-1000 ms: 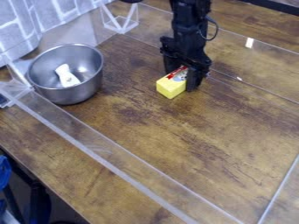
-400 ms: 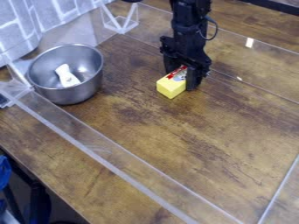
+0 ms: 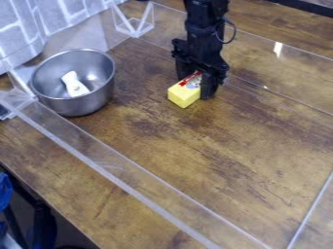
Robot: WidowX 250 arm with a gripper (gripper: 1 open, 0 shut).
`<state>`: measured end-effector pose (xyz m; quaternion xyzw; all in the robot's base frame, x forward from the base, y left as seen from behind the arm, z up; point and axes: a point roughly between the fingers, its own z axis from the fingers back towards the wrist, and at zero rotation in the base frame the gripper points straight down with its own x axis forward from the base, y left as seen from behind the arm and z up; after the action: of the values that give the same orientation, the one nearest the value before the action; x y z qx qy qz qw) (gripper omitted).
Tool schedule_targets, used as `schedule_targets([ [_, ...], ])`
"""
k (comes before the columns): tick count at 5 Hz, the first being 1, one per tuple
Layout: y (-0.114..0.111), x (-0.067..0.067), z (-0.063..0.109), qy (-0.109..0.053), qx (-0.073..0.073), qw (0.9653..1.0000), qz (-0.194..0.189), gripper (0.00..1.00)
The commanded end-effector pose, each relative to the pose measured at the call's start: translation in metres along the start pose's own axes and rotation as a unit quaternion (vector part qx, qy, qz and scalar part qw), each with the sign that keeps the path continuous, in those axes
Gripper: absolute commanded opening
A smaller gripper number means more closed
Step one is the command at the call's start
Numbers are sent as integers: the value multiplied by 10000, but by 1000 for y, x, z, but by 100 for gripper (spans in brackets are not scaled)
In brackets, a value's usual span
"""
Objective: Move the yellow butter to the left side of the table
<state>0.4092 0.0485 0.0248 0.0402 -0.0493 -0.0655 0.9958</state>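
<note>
Dark, worn wooden tabletop [image 3: 196, 165] with streaked grain, scuffed pale in patches. Clear acrylic barrier strips [image 3: 130, 180] standing on edge across it, one running diagonally from the left edge toward the bottom, another catching glare near the right side. White lattice-patterned sheet [image 3: 39, 24] hanging at the upper left corner, behind the table. Dark gap and a sliver of blue [image 3: 6, 209] beyond the table's lower left edge.

Round brushed-metal bowl [image 3: 72, 83] sat at the left, with a white object [image 3: 74, 86] inside, too small to identify.

Black robot arm [image 3: 204, 19] came down from the top centre, pointing straight at the tabletop. Black two-fingered gripper [image 3: 198, 82] pressed together on the upper right end of the small yellow block of butter [image 3: 184, 94], a touch of red showing between the fingers. Butter resting on the wood near the table's middle, right of the bowl and apart from it.

No brand, label or writing legible anywhere; the butter's front face plain yellow at this size, its top end printed with some red.
</note>
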Motion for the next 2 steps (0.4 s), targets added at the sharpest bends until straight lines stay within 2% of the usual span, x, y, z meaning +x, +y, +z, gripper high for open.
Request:
schedule_targets([
  [1, 16, 8, 43, -456, 161, 9987, 144, 0],
  [2, 18, 7, 50, -478, 180, 9986, 163, 0],
])
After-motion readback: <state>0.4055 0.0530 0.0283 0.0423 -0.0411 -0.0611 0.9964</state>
